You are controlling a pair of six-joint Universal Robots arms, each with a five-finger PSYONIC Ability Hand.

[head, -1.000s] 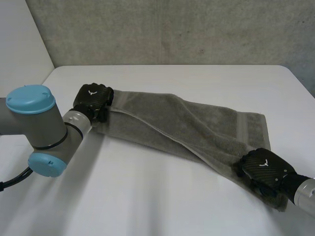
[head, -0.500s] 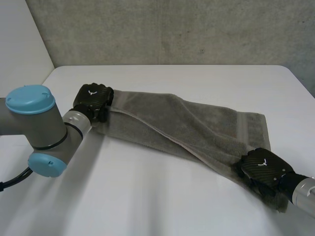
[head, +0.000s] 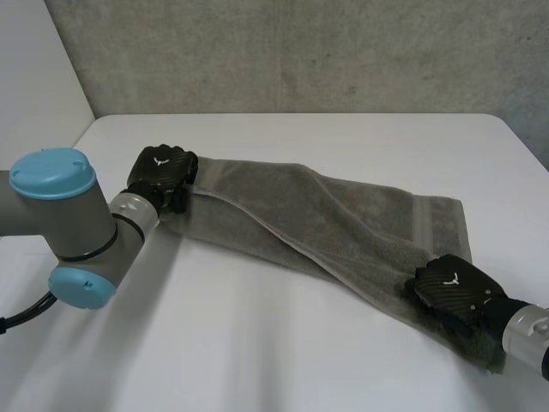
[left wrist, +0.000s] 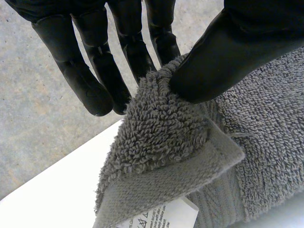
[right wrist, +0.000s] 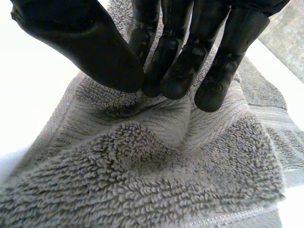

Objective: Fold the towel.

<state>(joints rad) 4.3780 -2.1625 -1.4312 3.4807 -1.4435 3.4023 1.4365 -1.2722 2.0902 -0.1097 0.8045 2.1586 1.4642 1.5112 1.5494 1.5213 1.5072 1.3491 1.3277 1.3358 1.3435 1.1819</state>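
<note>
A grey towel (head: 326, 215) lies in a long diagonal band across the white table (head: 300, 137), doubled lengthwise. My left hand (head: 160, 167) is at its far left corner. In the left wrist view the thumb (left wrist: 223, 52) pinches the corner of the towel (left wrist: 166, 142) against the fingers (left wrist: 99, 80), shut on it. My right hand (head: 452, 290) rests on the near right end. In the right wrist view its thumb (right wrist: 95, 42) and fingers (right wrist: 180, 71) are closed together on a raised ridge of the towel (right wrist: 142, 180).
A white label (left wrist: 156, 218) shows under the lifted left corner. A grey concrete wall (head: 300, 51) stands behind the table. The table's right edge runs well away from the right hand. Bare tabletop spreads in front of the towel and behind it.
The right hand has slid slightly inward along the towel's near right end and its fingers have closed onto the cloth. The left hand keeps its hold and place.
</note>
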